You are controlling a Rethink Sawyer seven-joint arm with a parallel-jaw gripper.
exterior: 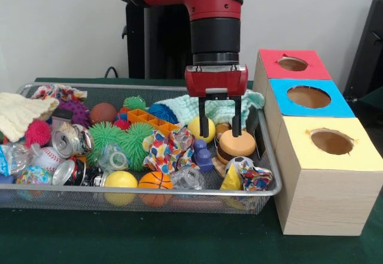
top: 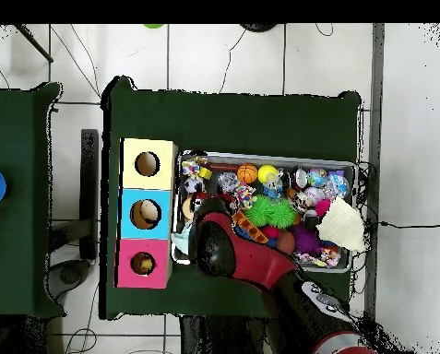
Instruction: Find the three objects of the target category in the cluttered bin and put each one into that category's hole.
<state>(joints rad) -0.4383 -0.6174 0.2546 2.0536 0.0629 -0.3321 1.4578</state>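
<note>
Red-cased gripper (exterior: 220, 129) hangs jaws open over the mesh bin (exterior: 272, 174), right end, nearest the three-hole box (exterior: 311, 156). Likely target: toy burger (exterior: 235, 146) beneath the right finger. Judgement: shift right, descend, straddle the bun, close before lifting.

Cluttered mesh bin (exterior: 149, 199) beside three-hole box (exterior: 323, 174)

My dark green cloth-covered desk (exterior: 149, 240) carries a silver wire-mesh bin (exterior: 179, 201) crammed with toys and, just beside it, a row of three wooden boxes (exterior: 317, 180) topped red, blue and yellow, each with a round hole.
</note>
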